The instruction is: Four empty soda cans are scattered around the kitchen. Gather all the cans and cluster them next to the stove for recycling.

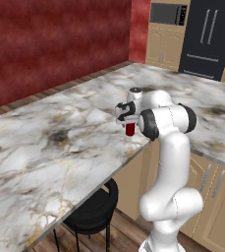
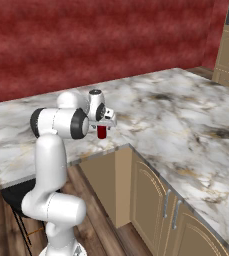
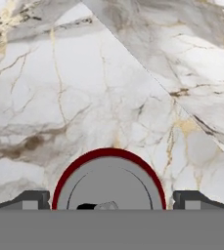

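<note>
Gripper [image 3: 111, 200] spread fully wide, holding nothing, its dark fingertips [image 3: 33, 199] flanking an upright red soda can [image 3: 108, 180] with a round silver top. Can stands on the veined marble countertop [image 1: 60, 147], near its inner corner edge above tan cabinets [image 2: 151, 200].

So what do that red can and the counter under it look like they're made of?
Red can: likely thin metal, judging by its flat silver-grey top with a pull tab and glossy red wall. Counter: polished marble or a marble-look slab, white with grey and gold veins.
</note>
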Controlling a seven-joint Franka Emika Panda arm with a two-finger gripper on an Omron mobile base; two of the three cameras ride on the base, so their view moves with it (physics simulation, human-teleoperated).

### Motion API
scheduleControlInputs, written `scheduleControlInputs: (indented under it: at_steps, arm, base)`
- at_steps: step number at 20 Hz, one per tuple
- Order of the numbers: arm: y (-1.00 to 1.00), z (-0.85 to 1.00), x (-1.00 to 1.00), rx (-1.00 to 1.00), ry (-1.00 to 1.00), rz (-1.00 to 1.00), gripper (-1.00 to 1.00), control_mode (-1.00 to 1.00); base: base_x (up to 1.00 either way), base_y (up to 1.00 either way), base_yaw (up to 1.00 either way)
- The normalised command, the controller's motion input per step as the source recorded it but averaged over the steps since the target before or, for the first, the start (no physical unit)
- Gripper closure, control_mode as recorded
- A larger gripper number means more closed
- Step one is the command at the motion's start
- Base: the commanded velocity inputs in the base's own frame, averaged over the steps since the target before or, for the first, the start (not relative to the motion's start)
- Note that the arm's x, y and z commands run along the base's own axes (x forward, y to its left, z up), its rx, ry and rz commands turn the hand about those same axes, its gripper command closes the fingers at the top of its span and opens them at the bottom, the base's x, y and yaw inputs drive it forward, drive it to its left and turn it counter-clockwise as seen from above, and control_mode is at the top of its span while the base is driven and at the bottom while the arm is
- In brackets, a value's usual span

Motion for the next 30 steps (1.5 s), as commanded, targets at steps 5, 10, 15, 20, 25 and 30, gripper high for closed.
scheduleControlInputs:
  at_steps: [5,10,15,20,25,30]
  arm:
    - [0.14,-0.18,0.0,-0.06,0.0,0.0,1.0,-1.0]
    - [0.0,-0.26,-0.03,-0.02,0.0,0.0,1.0,-1.0]
    - [-0.13,0.14,-0.37,0.05,-0.03,0.0,1.0,-1.0]
    - [-0.21,0.42,-0.65,0.1,-0.07,0.0,1.0,-1.0]
    - [-0.1,0.5,-0.85,0.07,-0.11,0.0,1.0,-1.0]
    - [0.0,0.53,-0.94,0.04,-0.13,0.0,1.0,-1.0]
  base:
    - [0.0,0.0,0.0]
    - [0.0,0.0,0.0]
    - [0.0,0.0,0.0]
    - [0.0,0.0,0.0]
    - [0.0,0.0,0.0]
    - [0.0,0.0,0.0]
